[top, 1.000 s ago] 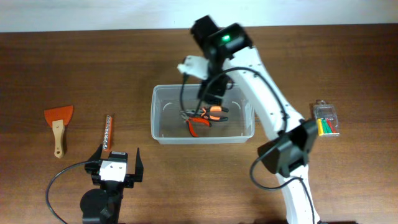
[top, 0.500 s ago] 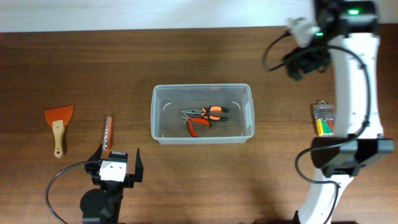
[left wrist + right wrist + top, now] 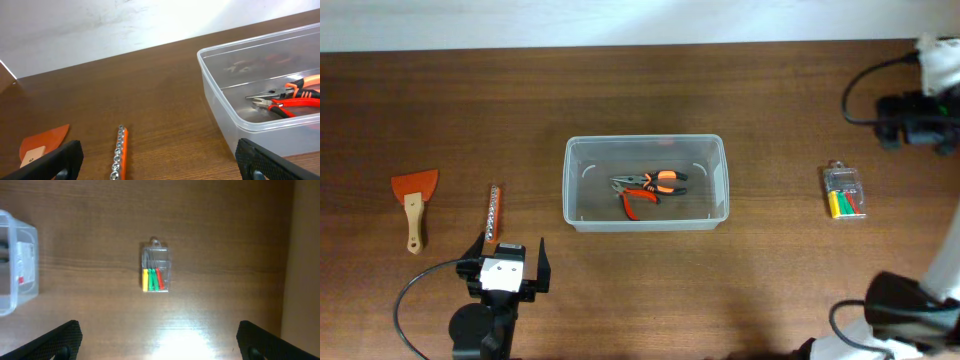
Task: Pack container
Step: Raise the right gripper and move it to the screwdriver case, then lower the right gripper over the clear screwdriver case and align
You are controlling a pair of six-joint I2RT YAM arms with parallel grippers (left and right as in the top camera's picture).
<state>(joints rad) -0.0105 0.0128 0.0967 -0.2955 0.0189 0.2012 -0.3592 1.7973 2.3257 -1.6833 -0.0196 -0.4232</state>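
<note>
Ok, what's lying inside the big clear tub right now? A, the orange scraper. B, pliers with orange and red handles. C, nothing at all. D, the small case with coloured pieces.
B: the pliers lie inside the container, while the scraper and the small case both sit outside it.

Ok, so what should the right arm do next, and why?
Probably lower the right gripper straight down onto the small clear case. Its jaws are open and empty, the case lies on the table roughly centred below it, and only the pliers are in the container.
</note>
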